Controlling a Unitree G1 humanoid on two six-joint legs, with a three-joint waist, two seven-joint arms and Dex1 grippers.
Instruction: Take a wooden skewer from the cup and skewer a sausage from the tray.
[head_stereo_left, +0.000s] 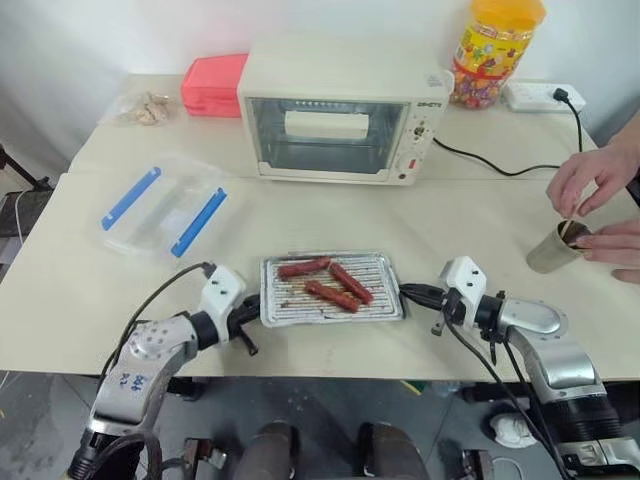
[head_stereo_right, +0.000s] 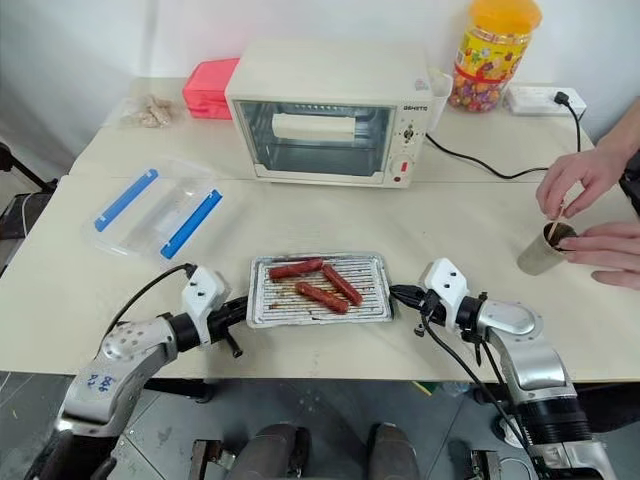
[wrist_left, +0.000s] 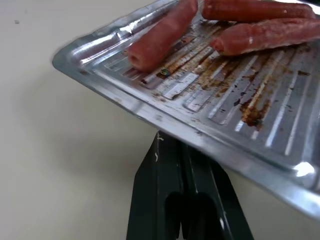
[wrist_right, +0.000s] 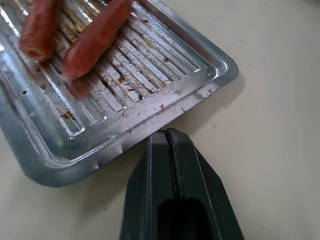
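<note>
Both claws are shut and empty. Your left claw (head_stereo_left: 248, 322) sits at the tray's (head_stereo_left: 385, 310) 9 o'clock edge, tips right at the rim, with nothing between the fingers in the left wrist view. Your right claw (head_stereo_left: 415, 294) sits at the tray's 3 o'clock edge, tips at the rim but not pinching it.

The tray lies at the worktop's (head_stereo_left: 330, 215) 6 o'clock, near the front edge, with three sausages (head_stereo_left: 337, 285) lying on its ribbed bottom.

The cup (head_stereo_left: 556, 247) stands at 3 o'clock, well apart from your right claw. A person's hands (head_stereo_left: 590, 178) are at it, one on its side and one pinching a skewer (head_stereo_left: 567, 232) in it.

No skewer is taken yet, so that step comes first. Open the right claw before you move, swing it out toward 3 o'clock and wait until the hands clear. Pinch one skewer low enough to keep it from wobbling and lift it straight out so the cup doesn't tip. The left claw looks well placed to steady the tray rim for the stab.
</note>
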